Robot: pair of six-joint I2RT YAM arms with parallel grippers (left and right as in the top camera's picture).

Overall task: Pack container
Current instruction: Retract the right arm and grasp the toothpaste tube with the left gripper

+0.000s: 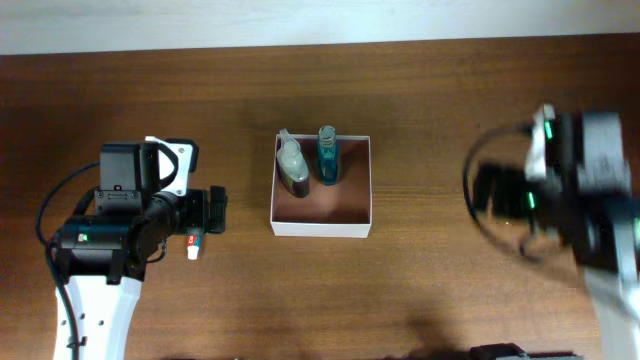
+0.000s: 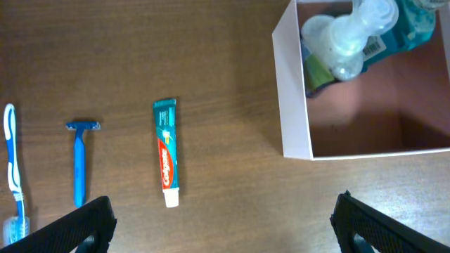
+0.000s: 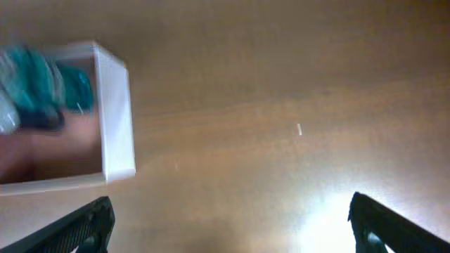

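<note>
The container [image 1: 320, 228] is a square white-walled box with a reddish-brown inside at the table's middle. A clear pump bottle [image 1: 292, 167] and a blue bottle [image 1: 328, 157] stand in its far part. My left gripper [image 1: 215, 210] is open and empty, left of the box. In the left wrist view it [image 2: 225, 228] hovers over bare wood, with the container [image 2: 292, 91] to the upper right and a toothpaste tube [image 2: 167, 152] to the left. My right gripper [image 3: 228, 225] is open and empty, right of the container [image 3: 116, 112]. It is blurred in the overhead view [image 1: 490, 190].
A blue razor [image 2: 81, 158] and a toothbrush [image 2: 14, 176] lie on the table left of the toothpaste. In the overhead view only the toothpaste's cap end [image 1: 194, 247] shows beneath my left arm. The table is dark brown wood.
</note>
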